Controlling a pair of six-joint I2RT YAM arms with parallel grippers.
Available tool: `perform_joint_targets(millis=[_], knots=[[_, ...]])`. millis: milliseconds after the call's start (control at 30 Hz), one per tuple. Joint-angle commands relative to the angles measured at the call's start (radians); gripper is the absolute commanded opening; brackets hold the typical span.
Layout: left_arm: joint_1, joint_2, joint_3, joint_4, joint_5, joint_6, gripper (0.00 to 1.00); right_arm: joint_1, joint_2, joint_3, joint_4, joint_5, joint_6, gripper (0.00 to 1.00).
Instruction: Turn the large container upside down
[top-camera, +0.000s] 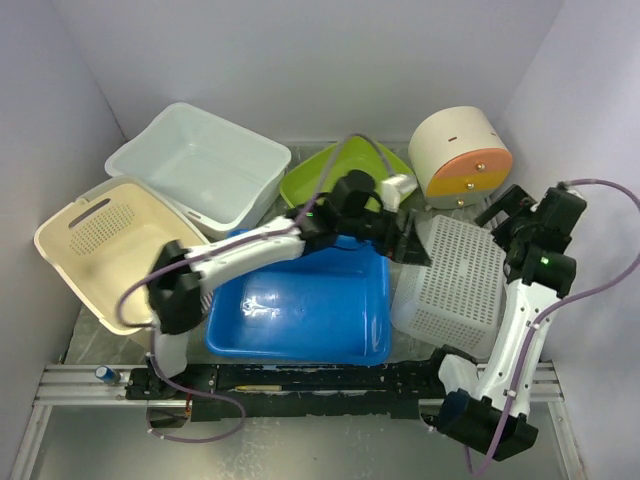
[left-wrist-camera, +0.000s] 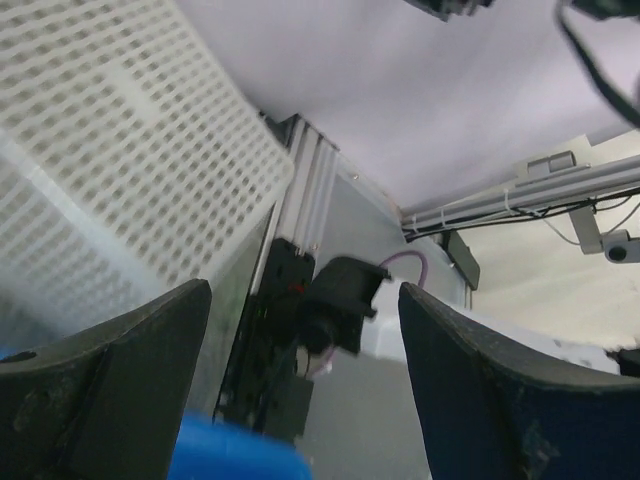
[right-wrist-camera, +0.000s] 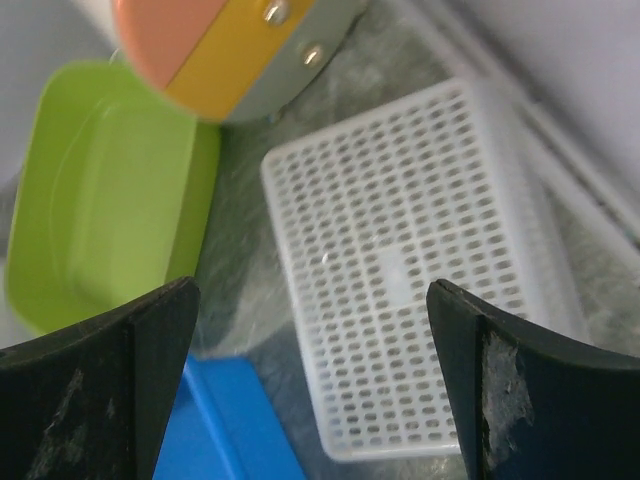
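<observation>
A white perforated basket (top-camera: 455, 285) lies bottom up at the right of the table, next to an upright blue tub (top-camera: 305, 310). My left gripper (top-camera: 405, 240) is open and empty, hovering at the basket's left edge over the blue tub's far right corner. In the left wrist view the basket's wall (left-wrist-camera: 120, 170) fills the upper left and the blue rim (left-wrist-camera: 235, 455) shows below my open gripper (left-wrist-camera: 305, 380). My right gripper (top-camera: 510, 215) is open and empty above the basket's far right side. The right wrist view looks down on the basket's base (right-wrist-camera: 420, 270) between the open fingers (right-wrist-camera: 310, 380).
A white tub (top-camera: 205, 165) and a cream perforated basket (top-camera: 110, 240) stand at the back left. A green tub (top-camera: 335, 175) (right-wrist-camera: 100, 190) sits behind the blue one. A round cream drawer unit with an orange, yellow and grey front lies at the back right. Walls enclose three sides.
</observation>
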Motion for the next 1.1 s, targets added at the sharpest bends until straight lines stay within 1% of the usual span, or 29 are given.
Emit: perform_joint_targets(millis=[0, 100, 133, 200, 267, 367, 433, 467, 500, 567, 633, 733, 800, 867, 967, 1067], knots=[[0.092, -0.337, -0.220, -0.132, -0.205, 0.059, 0.87, 0.073, -0.055, -0.113, 0.027, -0.220, -0.074, 0.99], [0.104, -0.525, -0.379, -0.214, -0.373, 0.071, 0.87, 0.132, -0.093, -0.219, 0.064, -0.336, -0.033, 1.00], [0.106, -0.569, -0.424, -0.243, -0.420, 0.072, 0.88, 0.164, -0.100, -0.241, 0.085, -0.349, -0.011, 1.00], [0.110, -0.644, -0.468, -0.311, -0.511, 0.073, 0.88, 0.236, -0.103, -0.279, 0.111, -0.337, 0.025, 1.00], [0.112, -0.690, -0.488, -0.381, -0.597, 0.084, 0.88, 0.321, -0.093, -0.292, 0.131, -0.282, 0.056, 1.00], [0.114, -0.725, -0.493, -0.495, -0.705, 0.106, 0.88, 0.484, -0.033, -0.318, 0.179, -0.179, 0.116, 1.00], [0.115, -0.737, -0.492, -0.533, -0.749, 0.132, 0.88, 0.613, 0.016, -0.327, 0.223, -0.093, 0.156, 1.00], [0.115, -0.747, -0.494, -0.545, -0.766, 0.140, 0.88, 0.691, 0.044, -0.325, 0.237, -0.024, 0.174, 1.00], [0.116, -0.755, -0.496, -0.548, -0.777, 0.145, 0.88, 0.721, 0.073, -0.322, 0.241, 0.017, 0.190, 1.00], [0.115, -0.775, -0.508, -0.545, -0.789, 0.144, 0.88, 0.730, 0.126, -0.327, 0.251, 0.045, 0.217, 1.00], [0.115, -0.795, -0.533, -0.523, -0.771, 0.160, 0.88, 0.728, 0.174, -0.335, 0.242, 0.085, 0.237, 1.00], [0.112, -0.805, -0.560, -0.521, -0.741, 0.201, 0.90, 0.713, 0.238, -0.331, 0.167, 0.194, 0.255, 1.00], [0.101, -0.799, -0.555, -0.557, -0.758, 0.226, 0.91, 0.675, 0.244, -0.345, 0.137, 0.235, 0.248, 1.00], [0.079, -0.800, -0.555, -0.588, -0.777, 0.261, 0.91, 0.607, 0.217, -0.378, 0.134, 0.225, 0.215, 1.00], [0.043, -0.818, -0.563, -0.604, -0.797, 0.317, 0.92, 0.474, 0.172, -0.399, 0.121, 0.205, 0.151, 1.00], [-0.011, -0.835, -0.579, -0.615, -0.806, 0.396, 0.92, 0.449, 0.134, -0.363, 0.122, 0.142, 0.112, 0.99]])
